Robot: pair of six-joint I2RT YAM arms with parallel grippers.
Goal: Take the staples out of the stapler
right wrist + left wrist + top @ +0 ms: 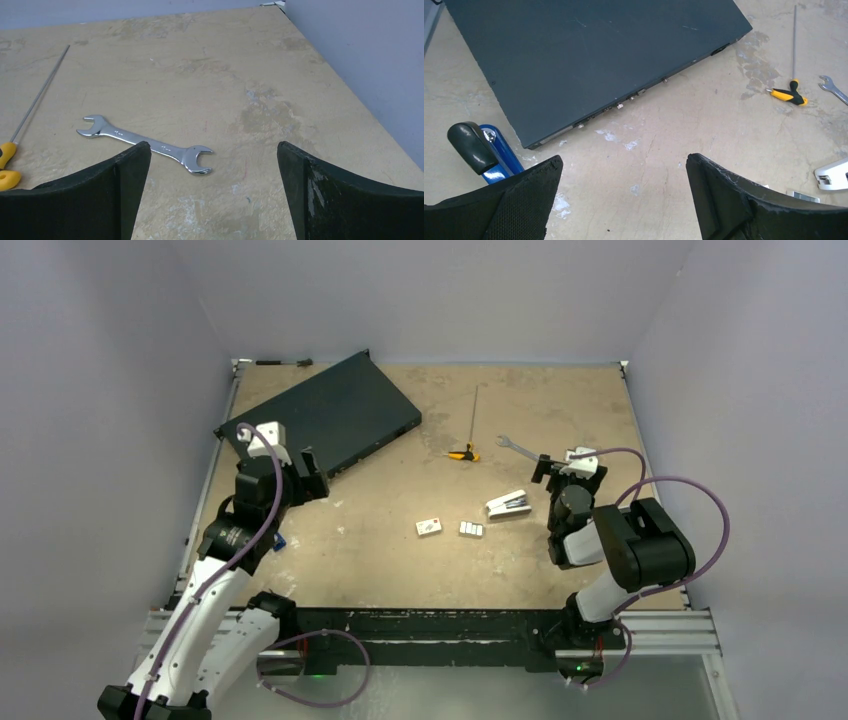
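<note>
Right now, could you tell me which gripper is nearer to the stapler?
Right. The right gripper sits open just to the right of the stapler and slightly farther back; the left gripper, also open, is far off to its left, by the dark flat box.

The stapler is white on top with a dark side band; the staples are silvery-grey. The screwdriver has a yellow-and-black handle, the wrench is shiny silver, the flat electronics box matte black, and the table mottled tan.
</note>
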